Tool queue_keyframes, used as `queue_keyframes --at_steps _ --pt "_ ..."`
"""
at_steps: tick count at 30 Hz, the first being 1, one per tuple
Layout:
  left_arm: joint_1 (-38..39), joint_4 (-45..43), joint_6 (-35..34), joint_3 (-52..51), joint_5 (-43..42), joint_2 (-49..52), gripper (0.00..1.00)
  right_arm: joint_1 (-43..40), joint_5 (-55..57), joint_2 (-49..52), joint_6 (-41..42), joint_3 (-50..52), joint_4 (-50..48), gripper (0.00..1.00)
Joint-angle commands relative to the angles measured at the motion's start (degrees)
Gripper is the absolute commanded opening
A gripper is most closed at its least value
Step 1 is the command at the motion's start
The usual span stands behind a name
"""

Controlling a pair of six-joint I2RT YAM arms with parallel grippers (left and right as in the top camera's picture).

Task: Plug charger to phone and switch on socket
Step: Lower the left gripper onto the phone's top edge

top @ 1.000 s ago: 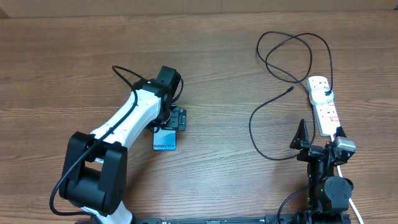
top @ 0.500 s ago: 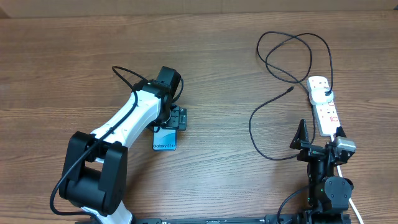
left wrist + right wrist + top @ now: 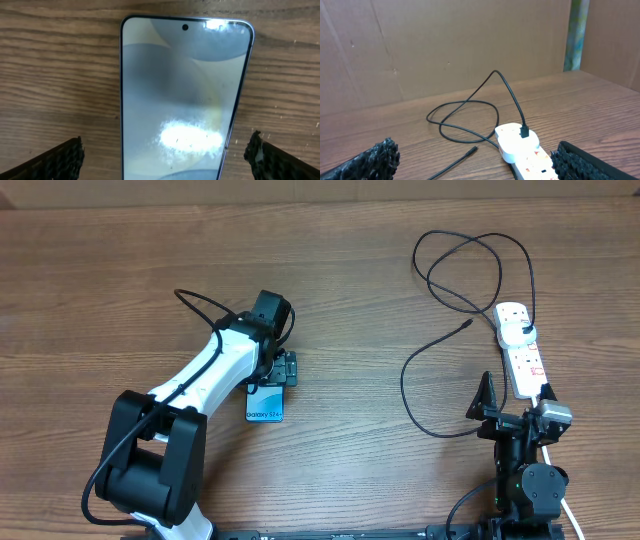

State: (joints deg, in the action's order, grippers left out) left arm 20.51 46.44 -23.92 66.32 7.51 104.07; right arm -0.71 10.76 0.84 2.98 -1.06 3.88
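Observation:
The phone [image 3: 265, 408] lies flat on the wooden table, screen up, and fills the left wrist view [image 3: 182, 95]. My left gripper [image 3: 281, 370] [image 3: 167, 160] is open just above it, one finger on each side of its lower part, with a gap on both sides. The white socket [image 3: 523, 352] [image 3: 532, 165] lies at the right. The charger's white plug head [image 3: 516, 330] [image 3: 516, 140] sits in its far end. The black cable [image 3: 440, 280] loops across the table, and its connector tip [image 3: 470, 323] [image 3: 474, 149] lies free. My right gripper [image 3: 510, 412] [image 3: 480, 165] is open and empty, near the socket's near end.
The socket's thick white cord [image 3: 572, 515] runs off by the right arm's base. A brown cardboard wall [image 3: 445, 45] stands behind the table's far edge.
My left arm has shifted slightly toward the table's far side over the phone. The right arm, cable and socket have not moved.

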Motion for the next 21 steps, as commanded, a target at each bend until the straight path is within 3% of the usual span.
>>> queue_keyframes --at_steps 1,13,21 --pt "0.13 -1.51 -1.36 -2.32 -0.74 0.50 1.00 -0.15 0.31 -0.68 0.13 0.61 -0.39 1.00" --pt "0.13 -6.34 6.25 -6.19 -4.39 0.50 1.00 -0.15 0.31 -0.68 0.13 0.61 -0.39 1.00" --pt "0.07 -6.23 6.34 -6.19 -4.04 0.52 1.00 -0.15 0.33 -0.68 0.13 0.61 -0.39 1.00"
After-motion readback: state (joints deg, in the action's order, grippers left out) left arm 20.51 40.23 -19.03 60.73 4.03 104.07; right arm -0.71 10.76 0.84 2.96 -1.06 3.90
